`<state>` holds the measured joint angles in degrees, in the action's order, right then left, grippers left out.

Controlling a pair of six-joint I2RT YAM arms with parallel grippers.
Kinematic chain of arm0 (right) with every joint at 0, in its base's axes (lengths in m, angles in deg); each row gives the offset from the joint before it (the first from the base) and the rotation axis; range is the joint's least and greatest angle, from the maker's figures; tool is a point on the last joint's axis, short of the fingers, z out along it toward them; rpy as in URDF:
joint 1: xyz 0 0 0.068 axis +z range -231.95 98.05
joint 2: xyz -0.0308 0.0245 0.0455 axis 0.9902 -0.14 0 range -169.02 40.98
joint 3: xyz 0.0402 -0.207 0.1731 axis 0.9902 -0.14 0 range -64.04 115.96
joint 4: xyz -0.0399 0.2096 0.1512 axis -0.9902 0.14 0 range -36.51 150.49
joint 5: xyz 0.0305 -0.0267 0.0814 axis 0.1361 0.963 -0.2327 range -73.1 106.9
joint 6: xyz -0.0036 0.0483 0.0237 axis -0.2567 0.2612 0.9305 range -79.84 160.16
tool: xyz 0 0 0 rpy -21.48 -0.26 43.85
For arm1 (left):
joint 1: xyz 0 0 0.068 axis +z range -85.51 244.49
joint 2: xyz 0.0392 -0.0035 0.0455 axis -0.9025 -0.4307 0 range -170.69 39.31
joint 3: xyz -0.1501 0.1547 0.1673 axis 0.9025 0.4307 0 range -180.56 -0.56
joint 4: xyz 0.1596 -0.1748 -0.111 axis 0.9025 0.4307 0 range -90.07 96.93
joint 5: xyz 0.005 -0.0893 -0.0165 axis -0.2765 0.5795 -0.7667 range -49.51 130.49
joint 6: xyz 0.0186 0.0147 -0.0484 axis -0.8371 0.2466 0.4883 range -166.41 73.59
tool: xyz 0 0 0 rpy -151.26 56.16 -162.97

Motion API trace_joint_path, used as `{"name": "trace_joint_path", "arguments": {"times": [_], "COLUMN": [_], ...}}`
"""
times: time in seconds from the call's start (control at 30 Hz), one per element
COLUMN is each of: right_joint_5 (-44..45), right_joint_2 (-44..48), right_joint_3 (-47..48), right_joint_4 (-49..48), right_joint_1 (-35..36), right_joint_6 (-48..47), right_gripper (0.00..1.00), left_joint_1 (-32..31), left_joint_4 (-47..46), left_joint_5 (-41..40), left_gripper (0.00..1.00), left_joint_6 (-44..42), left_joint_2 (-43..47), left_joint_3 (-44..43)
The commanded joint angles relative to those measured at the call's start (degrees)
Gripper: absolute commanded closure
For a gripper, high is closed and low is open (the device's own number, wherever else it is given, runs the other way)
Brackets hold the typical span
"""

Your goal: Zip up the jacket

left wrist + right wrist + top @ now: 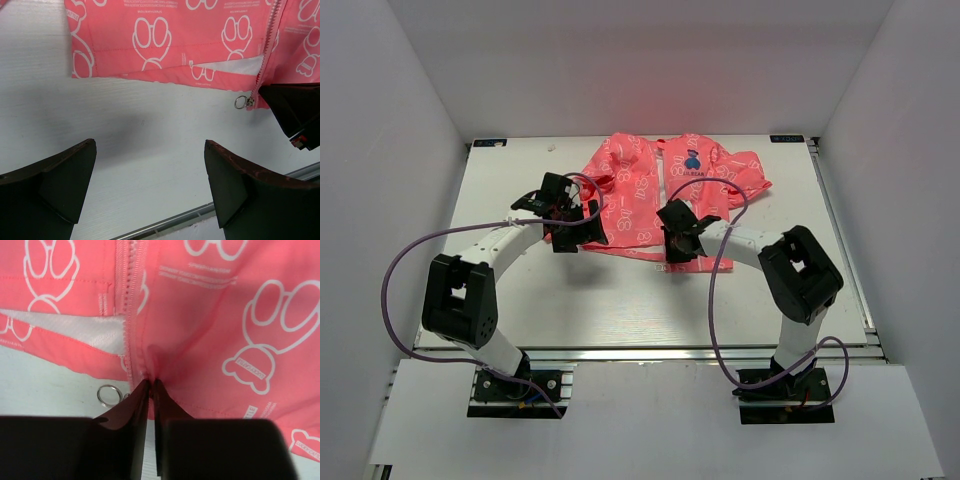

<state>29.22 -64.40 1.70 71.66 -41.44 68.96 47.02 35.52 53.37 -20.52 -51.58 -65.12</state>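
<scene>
The coral-pink jacket (645, 185) with white print lies flat at the back of the table, a dark blue emblem on its chest. Its zipper (129, 300) runs down to the near hem, and the metal pull ring (106, 395) rests on the table just below the hem. My right gripper (151, 382) is shut on a pinch of hem fabric just right of the zipper's bottom end. Near the jacket's left hem (150, 40), my left gripper (150, 145) hangs wide open over bare table, holding nothing. The pull ring (241, 102) and the right gripper (292, 115) show at the right of the left wrist view.
White walls enclose the table (620, 300) on three sides. A metal rail (700, 352) runs along the near edge by the arm bases. Purple cables (395, 270) loop beside both arms.
</scene>
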Motion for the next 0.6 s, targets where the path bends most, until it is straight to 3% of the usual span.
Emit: {"name": "trace_joint_path", "arguments": {"times": [0.0, 0.07, 0.37, 0.5, 0.57], "right_joint_5": [2.1, 2.8, -0.1, -6.9, -12.0], "right_joint_2": [0.4, 2.5, 9.7, 14.0, 16.1], "right_joint_3": [-0.3, -1.0, -1.5, -4.3, -5.9], "right_joint_4": [-0.6, -0.9, 0.2, -2.5, -5.2], "right_joint_1": [0.1, 0.0, -1.5, -3.9, -5.5], "right_joint_6": [2.6, 2.3, 0.3, -0.8, -1.5], "right_gripper": [0.89, 1.0, 1.0, 1.0, 1.0], "left_joint_1": [-0.5, -0.7, -7.8, -9.5, -9.8], "left_joint_4": [0.1, -0.1, 0.3, -5.2, -7.8], "left_joint_5": [0.1, 0.8, 0.7, 7.6, 14.8], "left_gripper": [0.02, 0.02, 0.02, 0.02, 0.05], "left_joint_6": [-0.7, -1.1, -2.2, -3.0, -2.1], "left_joint_2": [2.2, 1.9, -5.5, -8.8, -10.1], "left_joint_3": [-2.4, -2.8, -10.4, -11.8, -12.5]}}
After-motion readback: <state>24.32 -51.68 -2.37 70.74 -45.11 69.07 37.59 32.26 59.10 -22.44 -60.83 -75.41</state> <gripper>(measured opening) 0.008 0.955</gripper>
